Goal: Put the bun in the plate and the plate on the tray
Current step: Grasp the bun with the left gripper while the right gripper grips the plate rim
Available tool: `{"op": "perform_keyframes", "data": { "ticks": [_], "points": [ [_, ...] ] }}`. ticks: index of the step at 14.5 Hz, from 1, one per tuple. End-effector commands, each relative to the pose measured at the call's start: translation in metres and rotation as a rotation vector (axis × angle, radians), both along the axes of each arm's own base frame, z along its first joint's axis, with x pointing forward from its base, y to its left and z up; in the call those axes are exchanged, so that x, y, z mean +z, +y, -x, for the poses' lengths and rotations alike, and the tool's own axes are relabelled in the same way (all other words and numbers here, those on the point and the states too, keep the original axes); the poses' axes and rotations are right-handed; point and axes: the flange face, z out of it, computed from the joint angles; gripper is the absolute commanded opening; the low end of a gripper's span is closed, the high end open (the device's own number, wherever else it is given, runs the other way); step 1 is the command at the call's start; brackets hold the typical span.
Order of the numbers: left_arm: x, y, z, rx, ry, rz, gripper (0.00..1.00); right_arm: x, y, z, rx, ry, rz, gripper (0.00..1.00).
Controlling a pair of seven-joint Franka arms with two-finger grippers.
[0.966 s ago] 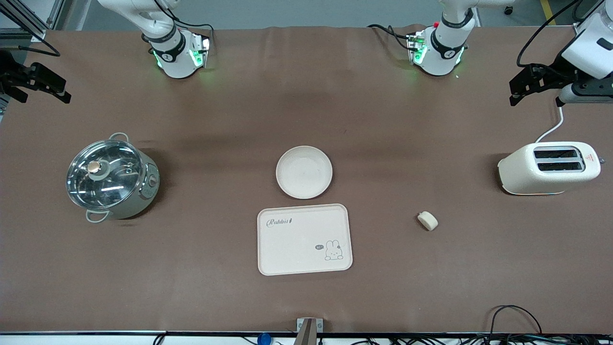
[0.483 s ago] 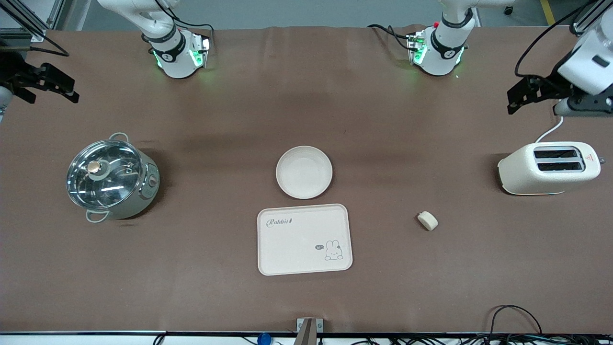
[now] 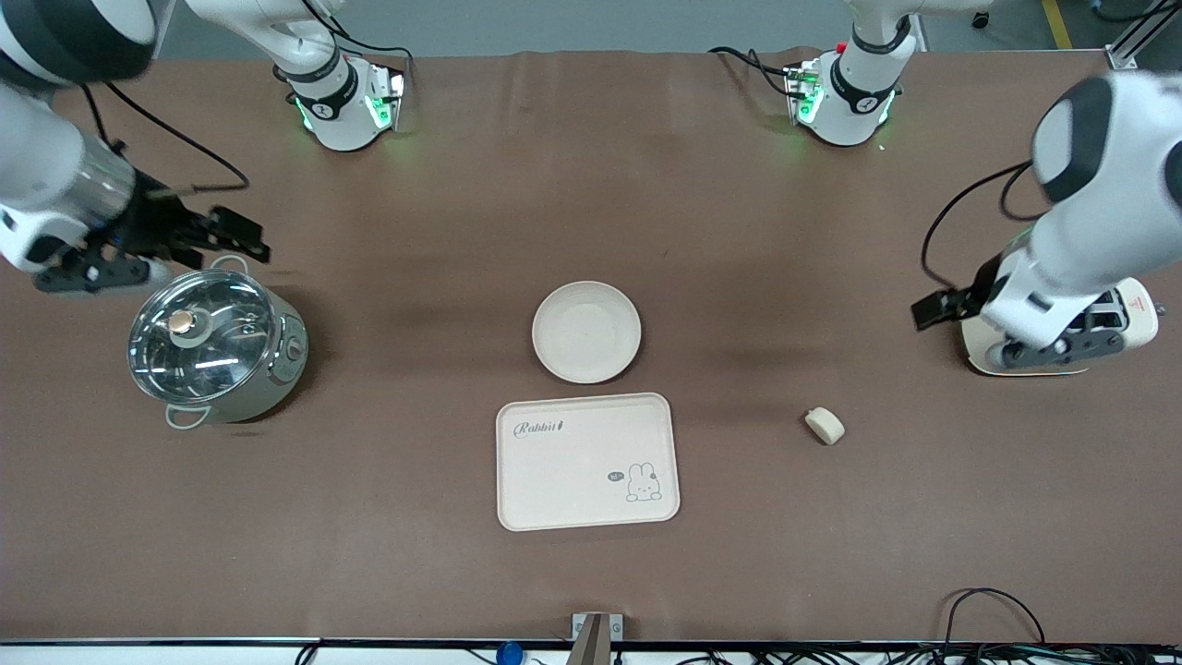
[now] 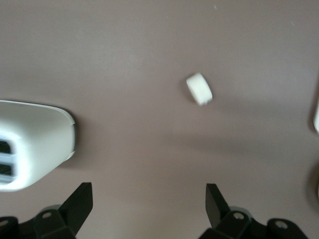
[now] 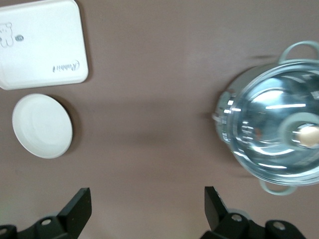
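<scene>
Nothing of the task is done yet, as far as the pictures show. The brown table (image 3: 591, 573) carries all three things apart from each other.

The cream rectangular tray with rounded corners and a "Rabbit" script (image 3: 588, 461) is bare and lies about midway between the two grippers, well apart from both. The round shallow cream-white plate (image 3: 586, 332) is touching no tray; it lies just beside the tray's edge, farther from the front camera, and it is empty. The small pale cream oblong bun (image 3: 825, 425) rests on the table near the left gripper, between that gripper and the tray.

The left gripper (image 3: 933, 309) hangs over the table beside the white two-slot toaster (image 4: 30, 144); in its wrist view the fingers stand wide apart and hold nothing, with the bun ahead of them. The right gripper (image 3: 242, 240) is over the edge of the steel pot with a glass lid (image 3: 211, 344), also wide open and empty.

I judge that all remains: pick up the bun, put it in the plate, then move the plate onto the tray.
</scene>
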Motion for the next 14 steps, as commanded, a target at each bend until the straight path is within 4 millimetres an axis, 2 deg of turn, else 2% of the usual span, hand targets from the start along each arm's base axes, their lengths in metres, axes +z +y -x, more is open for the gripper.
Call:
{"op": "perform_keyframes", "data": {
  "ticks": [1, 4, 8, 10, 11, 12, 13, 14],
  "points": [
    [-0.067, -0.012, -0.009, 0.135, -0.049, 0.022, 1.0, -0.052, 0.052, 0.002, -0.088, -0.002, -0.026, 1.0],
    [-0.13, -0.037, -0.023, 0.239, -0.081, 0.041, 1.0, -0.128, 0.109, 0.011, -0.122, -0.054, -0.035, 1.0],
    [-0.202, -0.053, -0.036, 0.369, -0.15, 0.077, 1.0, -0.203, 0.181, 0.045, -0.162, -0.091, -0.081, 1.0],
    [-0.23, -0.053, -0.04, 0.399, -0.169, 0.09, 0.98, -0.253, 0.2, 0.052, -0.178, -0.094, -0.122, 1.0],
    [-0.245, -0.053, -0.041, 0.418, -0.183, 0.099, 0.95, -0.271, 0.205, 0.052, -0.192, -0.105, -0.142, 1.0],
    [-0.253, -0.054, -0.041, 0.428, -0.194, 0.106, 0.92, -0.286, 0.219, 0.058, -0.193, -0.106, -0.165, 1.0],
    [-0.26, -0.054, -0.041, 0.433, -0.19, 0.105, 0.86, -0.296, 0.227, 0.061, -0.186, -0.107, -0.179, 1.0],
    [-0.262, -0.054, -0.043, 0.433, -0.192, 0.106, 0.76, -0.307, 0.23, 0.064, -0.179, -0.104, -0.182, 1.0]
  ]
}}
